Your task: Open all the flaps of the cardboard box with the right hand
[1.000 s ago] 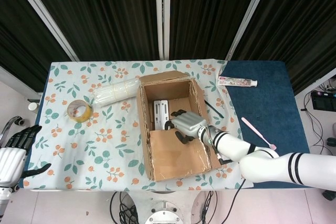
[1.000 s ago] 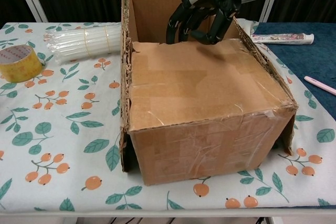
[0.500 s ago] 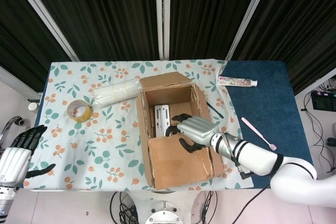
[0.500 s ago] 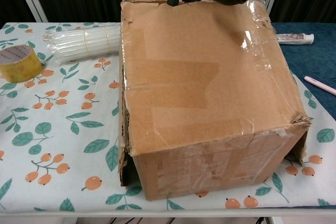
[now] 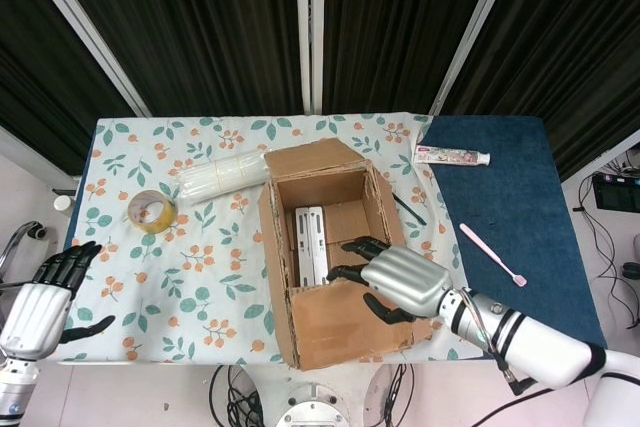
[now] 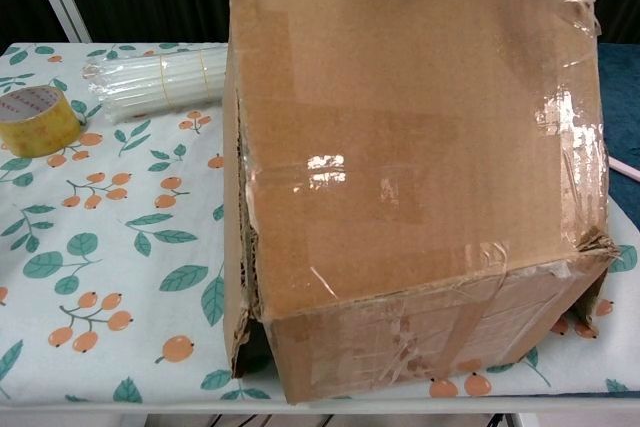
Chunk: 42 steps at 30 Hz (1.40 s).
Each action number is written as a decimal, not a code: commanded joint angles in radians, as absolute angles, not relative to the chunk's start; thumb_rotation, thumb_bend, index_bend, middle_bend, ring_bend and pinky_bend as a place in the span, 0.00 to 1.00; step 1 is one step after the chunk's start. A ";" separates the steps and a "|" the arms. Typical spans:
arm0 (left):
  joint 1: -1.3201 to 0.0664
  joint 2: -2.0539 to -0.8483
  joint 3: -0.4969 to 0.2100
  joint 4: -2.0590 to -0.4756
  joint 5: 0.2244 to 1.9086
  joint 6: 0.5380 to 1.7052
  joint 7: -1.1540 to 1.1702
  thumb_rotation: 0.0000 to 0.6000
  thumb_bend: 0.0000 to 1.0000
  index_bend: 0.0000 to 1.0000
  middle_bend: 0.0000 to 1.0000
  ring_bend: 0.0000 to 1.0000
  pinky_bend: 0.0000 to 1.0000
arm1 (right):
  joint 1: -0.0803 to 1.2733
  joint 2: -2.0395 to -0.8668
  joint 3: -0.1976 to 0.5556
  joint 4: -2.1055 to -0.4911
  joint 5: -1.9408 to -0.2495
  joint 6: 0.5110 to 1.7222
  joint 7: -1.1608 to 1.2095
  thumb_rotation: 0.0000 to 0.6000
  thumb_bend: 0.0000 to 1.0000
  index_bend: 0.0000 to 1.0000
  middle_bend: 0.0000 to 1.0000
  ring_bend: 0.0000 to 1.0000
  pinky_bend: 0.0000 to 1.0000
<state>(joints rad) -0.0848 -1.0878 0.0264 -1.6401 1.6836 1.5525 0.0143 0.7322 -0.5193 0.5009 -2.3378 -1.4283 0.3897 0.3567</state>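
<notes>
While curled over the top edge of the near flap point(image 5: 340, 319), right hand point(image 5: 398, 280) grips it: fingers point(image 5: 350, 247) hooked inside the box point(image 5: 318, 247), thumb on the flap's outer face. Flap raised steeply, filling most of the chest view. Box mid-table on the floral cloth point(image 5: 200, 247); far flap point(image 5: 313, 157) folded out, side flaps apparently down outside. White strips point(image 5: 308, 242) on box floor. To do well, judged: swing flap outward and down toward the table's near edge, following the hinge arc, not pulling upward, lest the box tip or slide. Release once past vertical. Tape roll point(image 5: 150, 211) and tube bundle point(image 5: 222, 175) left of box; toothpaste point(image 5: 452, 156), toothbrush point(image 5: 492, 253) right. Left hand point(image 5: 45, 302) far left of box, fingers spread, empty.
</notes>
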 commanded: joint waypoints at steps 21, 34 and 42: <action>-0.079 -1.074 0.036 -1.678 1.701 1.557 0.054 0.85 0.00 0.07 0.09 0.10 0.17 | 0.470 -0.232 0.226 -2.288 -2.235 1.035 0.777 1.00 0.62 0.00 0.43 0.07 0.00; -0.075 -1.070 0.038 -1.683 1.706 1.562 0.059 0.86 0.00 0.07 0.09 0.10 0.17 | 0.422 -0.280 0.174 -2.188 -2.142 1.125 0.710 1.00 0.61 0.00 0.28 0.02 0.00; -0.074 -1.092 0.033 -1.654 1.703 1.569 0.039 0.86 0.00 0.07 0.09 0.10 0.17 | 0.150 -0.552 0.132 -2.073 -1.791 1.365 -0.130 1.00 0.48 0.00 0.00 0.00 0.00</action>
<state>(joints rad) -0.0738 -1.0891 0.0347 -1.6578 1.7026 1.5667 0.0418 0.3618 -0.3249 0.1754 -2.1888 -2.0561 1.1591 0.6323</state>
